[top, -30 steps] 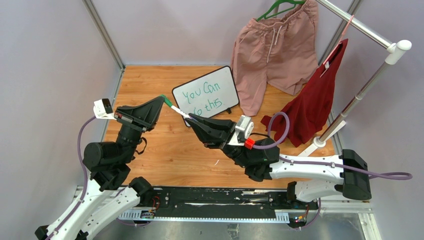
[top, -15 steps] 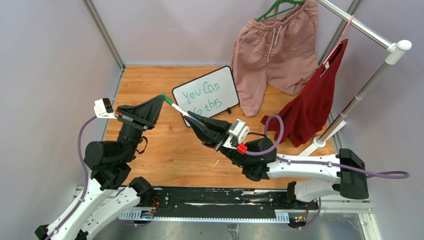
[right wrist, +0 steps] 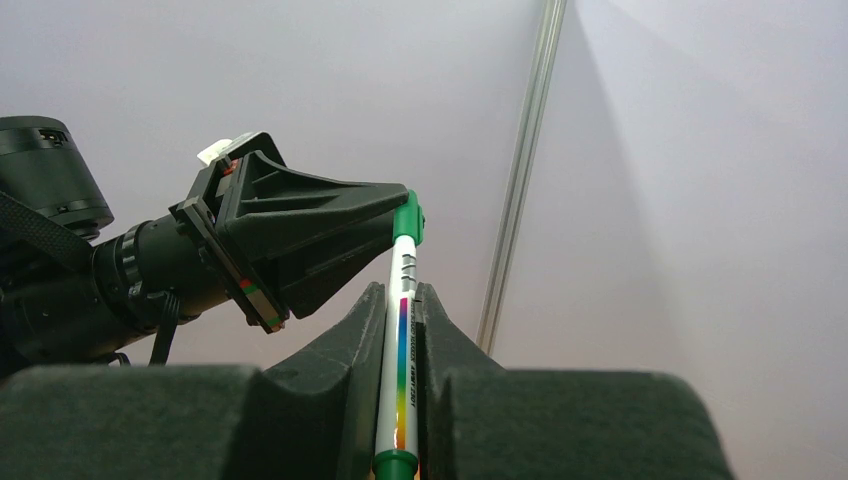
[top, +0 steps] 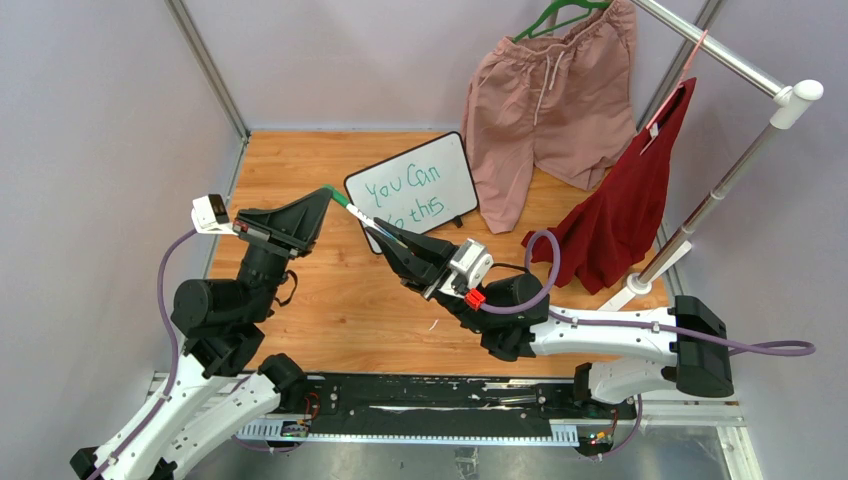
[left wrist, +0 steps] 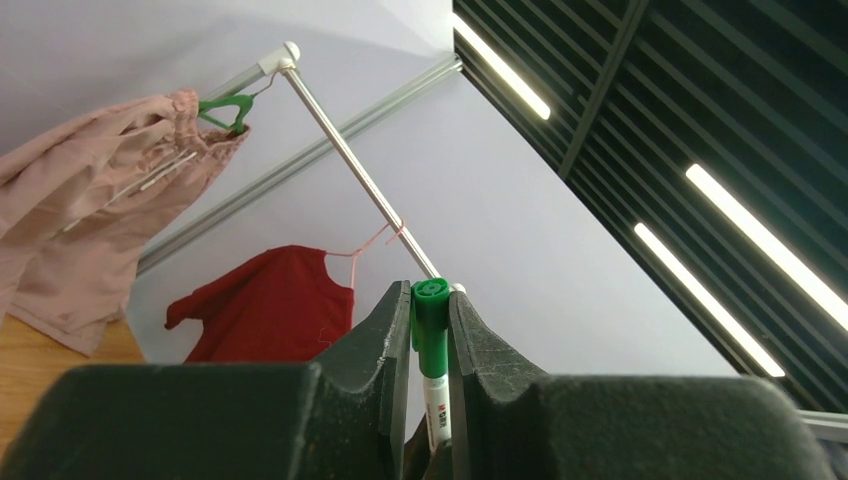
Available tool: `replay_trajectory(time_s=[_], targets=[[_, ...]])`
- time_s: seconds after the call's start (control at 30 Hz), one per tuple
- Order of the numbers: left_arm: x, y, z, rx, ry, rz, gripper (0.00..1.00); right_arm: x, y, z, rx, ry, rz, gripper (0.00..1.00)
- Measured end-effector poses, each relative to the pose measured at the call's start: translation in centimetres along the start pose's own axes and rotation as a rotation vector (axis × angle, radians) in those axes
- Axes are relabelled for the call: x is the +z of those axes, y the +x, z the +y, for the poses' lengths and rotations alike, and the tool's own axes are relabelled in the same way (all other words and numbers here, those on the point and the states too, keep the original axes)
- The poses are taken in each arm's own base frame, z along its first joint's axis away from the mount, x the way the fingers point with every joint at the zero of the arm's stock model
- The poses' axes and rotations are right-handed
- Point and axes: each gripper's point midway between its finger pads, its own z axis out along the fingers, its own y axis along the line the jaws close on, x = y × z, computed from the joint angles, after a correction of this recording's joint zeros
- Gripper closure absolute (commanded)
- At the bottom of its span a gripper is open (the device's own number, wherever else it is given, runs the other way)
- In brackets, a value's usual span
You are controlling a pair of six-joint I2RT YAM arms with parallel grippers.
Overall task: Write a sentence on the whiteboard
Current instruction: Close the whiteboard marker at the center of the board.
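The whiteboard (top: pixel 412 190) stands propped at the back of the wooden table, and the sentence (top: pixel 404 190) "You Can do this" fills it in green, on two lines. A white marker (top: pixel 362 221) with a green cap (top: pixel 340 201) bridges the two grippers just in front of the board's left corner. My left gripper (top: pixel 327 196) is shut on the cap (left wrist: pixel 431 322). Lower right of it, my right gripper (top: pixel 384 236) is shut on the rainbow-striped barrel (right wrist: pixel 402 345). In the right wrist view the left gripper (right wrist: pixel 392 205) sits at the cap end.
Pink shorts (top: pixel 545 90) on a green hanger and a red top (top: pixel 630 195) hang from a metal clothes rack (top: pixel 735 160) at the back right. Its base (top: pixel 640 288) stands on the table's right edge. Grey walls close in the left, back and right.
My right gripper has turned a little, almost on the spot, leaving about the same length of marker showing between the two. The left arm has barely shifted. Both grips hold.
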Motion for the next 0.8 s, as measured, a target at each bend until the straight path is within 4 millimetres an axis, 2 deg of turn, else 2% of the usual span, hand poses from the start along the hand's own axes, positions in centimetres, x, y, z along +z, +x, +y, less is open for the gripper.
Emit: replay_trajectory(time_s=[0.6, 0.7, 0.8], targets=[[1.1, 0.2, -1.3, -0.003, 0.029, 0.023, 1.0, 0.8, -1.2, -0.4, 0.004, 0.015, -0.036, 1.0], [2.1, 0.3, -2.3, 0.002, 0.042, 0.036, 1.0, 1.3, -2.1, -0.6, 0.001, 0.026, -0.066, 1.0], [3.4, 0.5, -4.0, 0.01, 0.076, 0.063, 1.0, 2.0, -3.9, -1.2, 0.0, 0.044, -0.118, 1.0]])
